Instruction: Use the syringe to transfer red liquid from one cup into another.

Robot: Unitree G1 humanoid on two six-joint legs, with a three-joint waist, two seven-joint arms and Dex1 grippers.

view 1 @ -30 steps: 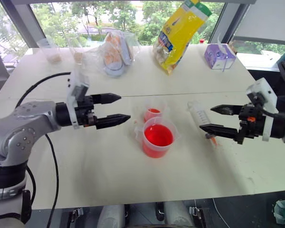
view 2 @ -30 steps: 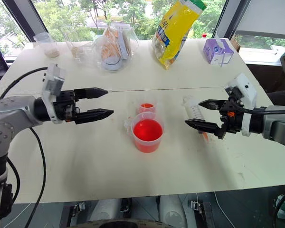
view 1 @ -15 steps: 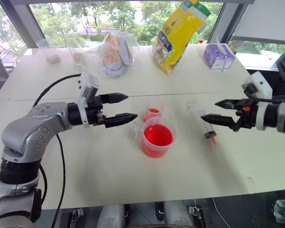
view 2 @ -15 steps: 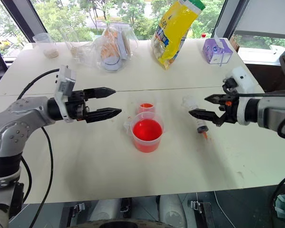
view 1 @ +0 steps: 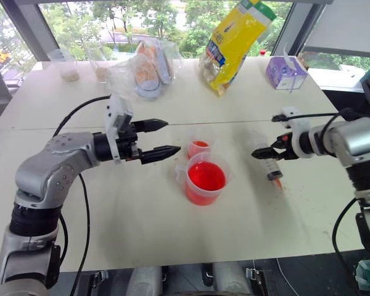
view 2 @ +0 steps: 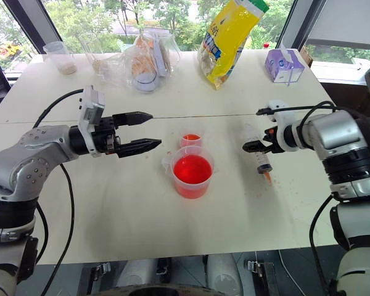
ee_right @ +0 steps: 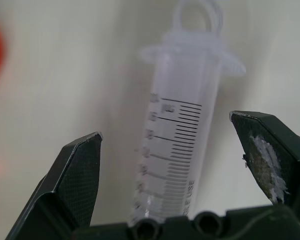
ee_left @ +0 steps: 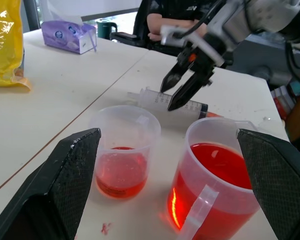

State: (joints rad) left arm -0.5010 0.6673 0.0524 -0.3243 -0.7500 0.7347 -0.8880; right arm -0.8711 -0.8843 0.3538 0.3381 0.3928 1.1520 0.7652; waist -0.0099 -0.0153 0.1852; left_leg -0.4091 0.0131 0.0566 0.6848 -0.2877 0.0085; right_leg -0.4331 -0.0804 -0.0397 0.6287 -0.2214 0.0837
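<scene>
Syringe [view 1: 264, 156] lies flat on the table at centre right of the head view, long axis running from upper left to lower right, orange tip nearest. Right gripper [view 1: 265, 152] hangs over its barrel, fingers spread astride it, not yet pinching.

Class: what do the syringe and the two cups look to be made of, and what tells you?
Syringe: clear, glossy plastic, probably; printed scale shows on its see-through barrel. Larger beaker and small cup: translucent, slightly frosted plastic, likely; red liquid glows through their thin walls.
</scene>
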